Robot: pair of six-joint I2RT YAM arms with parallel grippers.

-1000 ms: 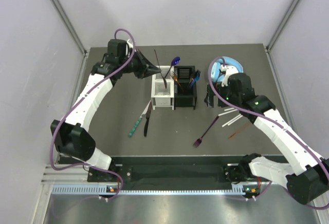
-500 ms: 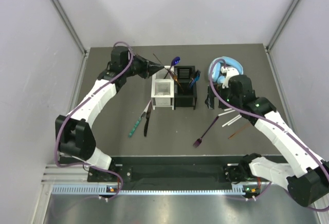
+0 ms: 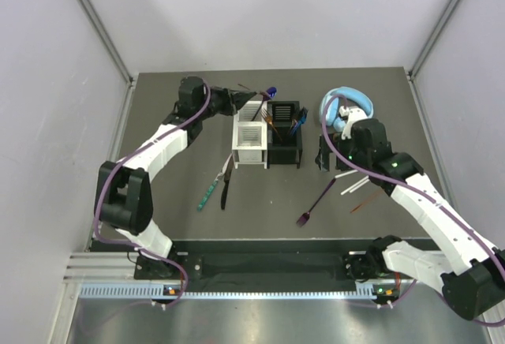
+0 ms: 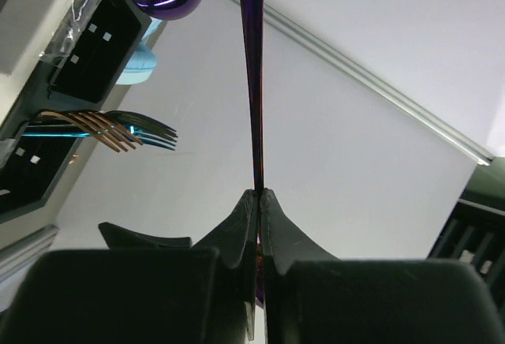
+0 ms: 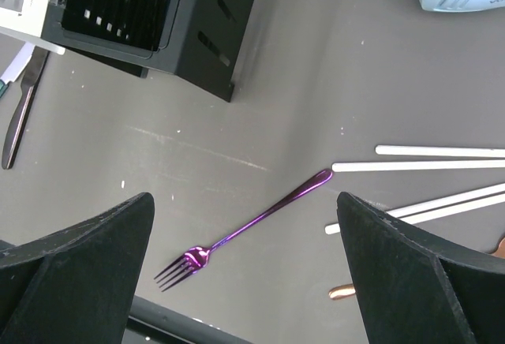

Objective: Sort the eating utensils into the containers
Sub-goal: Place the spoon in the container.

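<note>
Now the left pincer, clamped on a slim dark-purple utensil, hangs just behind the white caddy, the piece raised near its rear compartment. Drop-off looks to be the step in hand; the next move calls for tipping the utensil upright and lowering it into a slot before letting go. Right of the white caddy, past its black twin, the right pincer gapes wide and empty over the counter, near a purple fork and white sticks not yet sorted.

The dark table carries a white caddy beside a black caddy. A fork, knife and sticks lie nearer.
</note>
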